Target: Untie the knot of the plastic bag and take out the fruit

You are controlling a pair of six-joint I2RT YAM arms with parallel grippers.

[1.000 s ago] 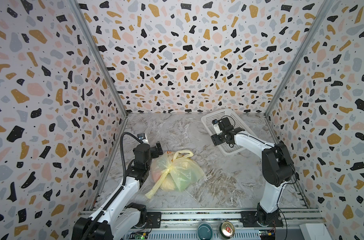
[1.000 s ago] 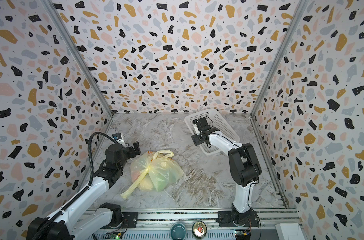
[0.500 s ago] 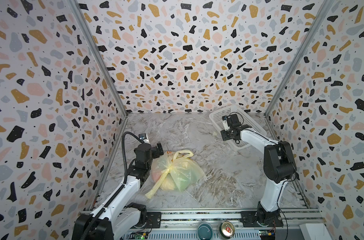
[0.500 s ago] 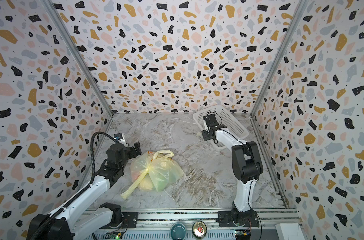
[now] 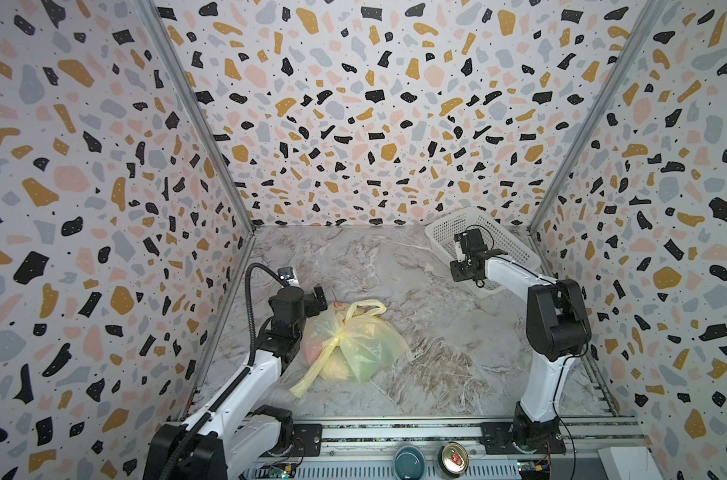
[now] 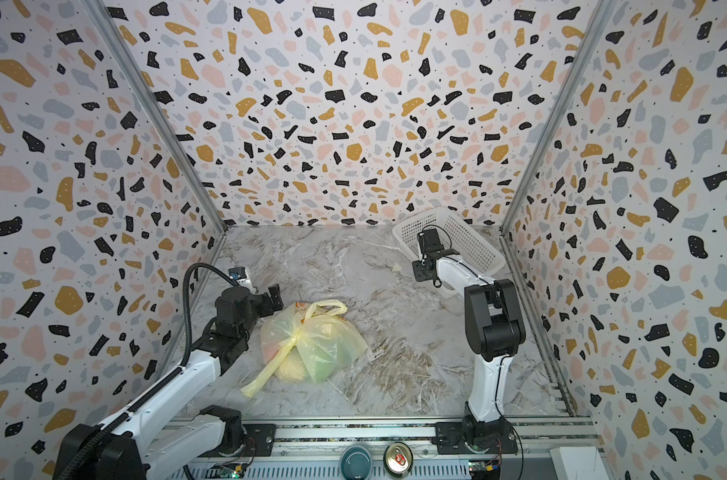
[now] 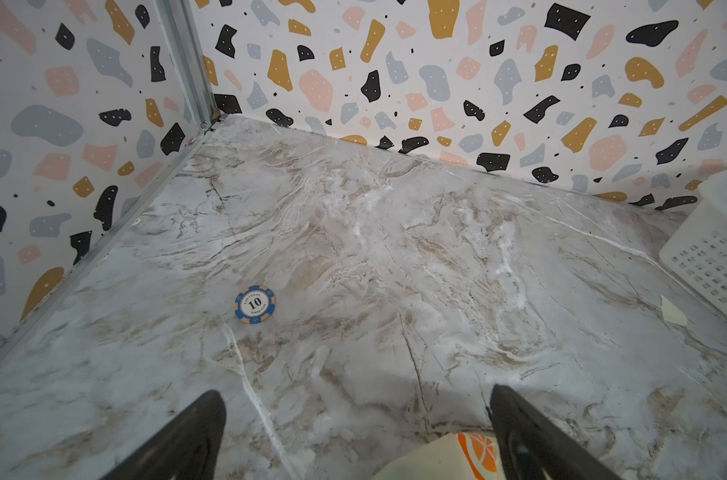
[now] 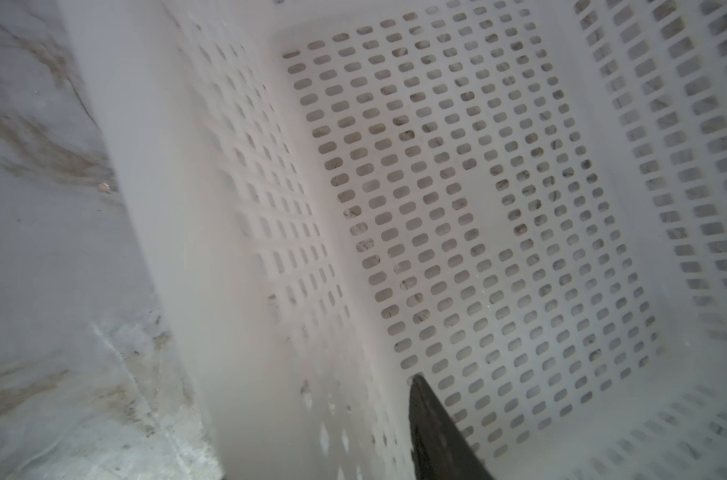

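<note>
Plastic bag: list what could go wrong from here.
1. The knot is tied, and the open left pincer hangs at the plastic bag's edge, not at the knot: it may pinch thin film and drag or tear it.
2. The right pincer has a finger inside the white basket, far from the bag: it may snag the basket wall, and nothing steadies the bag.

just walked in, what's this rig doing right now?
The plastic bag lies on the table, its knot still tied and the fruit showing through from inside. The left claw hovers open by the bag's far end, holding nothing. The right claw is over at the white basket, one finger inside its wall. Whether it is actually gripping the wall isn't clear.
</note>
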